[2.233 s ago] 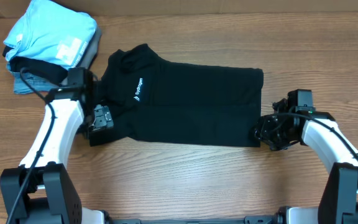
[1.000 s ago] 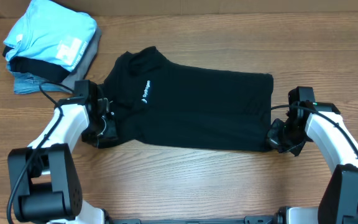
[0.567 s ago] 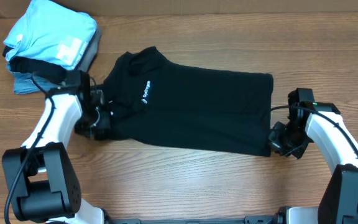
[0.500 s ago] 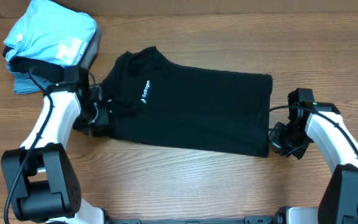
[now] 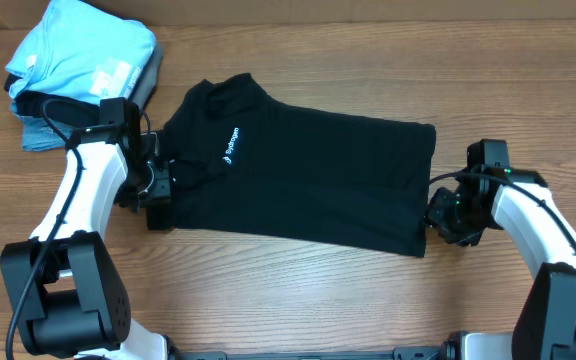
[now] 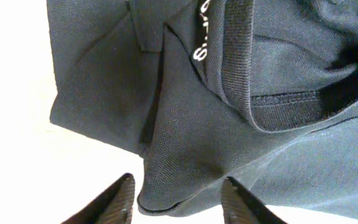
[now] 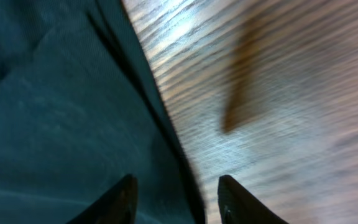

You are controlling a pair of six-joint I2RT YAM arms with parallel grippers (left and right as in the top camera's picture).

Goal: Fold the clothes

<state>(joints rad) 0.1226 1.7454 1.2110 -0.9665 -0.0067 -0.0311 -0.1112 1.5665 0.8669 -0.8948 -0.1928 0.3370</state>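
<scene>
We've got the shirt (image 5: 308, 185) lying lengthwise between arms: left gripper (image 6: 179, 182) at the sleeve corner, right gripper (image 7: 176, 180) at the hem, both parted, nothing pinched.

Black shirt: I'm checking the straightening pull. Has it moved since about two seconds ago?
Yes. The black shirt has slid slightly right, away from the light-blue pile, its hem end dropping lower in the overhead view.

Far left on the desk (image 5: 298, 295), a light-blue folded garment (image 5: 80, 48) is sitting atop a grey item (image 5: 148, 82) and a denim-blue item (image 5: 34, 137).
</scene>
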